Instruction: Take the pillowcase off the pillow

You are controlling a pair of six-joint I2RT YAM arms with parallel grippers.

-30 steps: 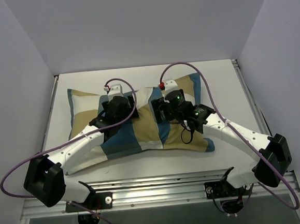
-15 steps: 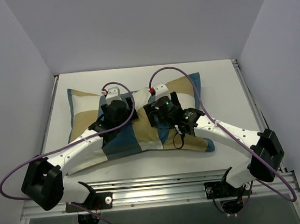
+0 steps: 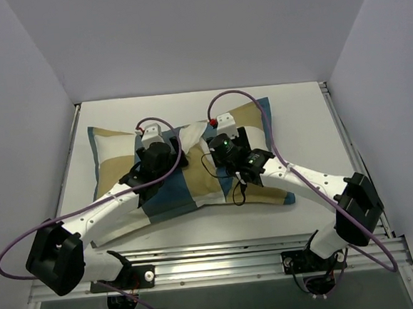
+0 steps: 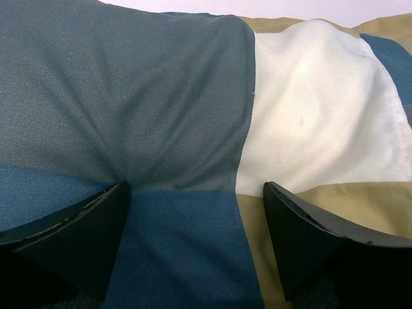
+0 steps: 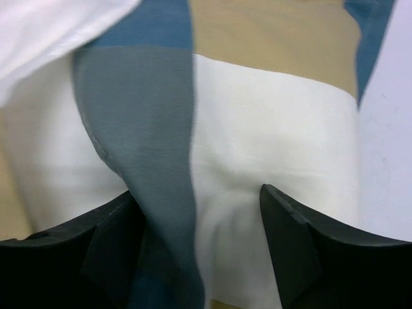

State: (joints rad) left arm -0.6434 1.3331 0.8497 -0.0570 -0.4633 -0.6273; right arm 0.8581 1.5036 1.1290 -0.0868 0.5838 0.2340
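The pillowcase [image 3: 115, 170], a blue, tan and white patchwork, lies across the table, plump, with the pillow hidden inside it. A plain white fold [image 3: 191, 134] shows between the grippers; I cannot tell whether it is the pillow. My left gripper [image 3: 154, 138] presses down on the cover's middle left. In the left wrist view it [image 4: 196, 190] is open, its fingers astride blue and tan cloth [image 4: 161, 96]. My right gripper [image 3: 223, 122] presses on the far right part. In the right wrist view it [image 5: 198, 193] is open, with bunched grey-blue and white cloth [image 5: 270, 129] between its fingers.
The white table [image 3: 304, 118] is walled in by grey panels at the left, back and right. A metal rail [image 3: 222, 257] runs along the near edge by the arm bases. Purple cables [image 3: 260, 104] loop above both wrists.
Both grippers have shifted a little over the pillowcase, the right one more. The cover has slid slightly left.
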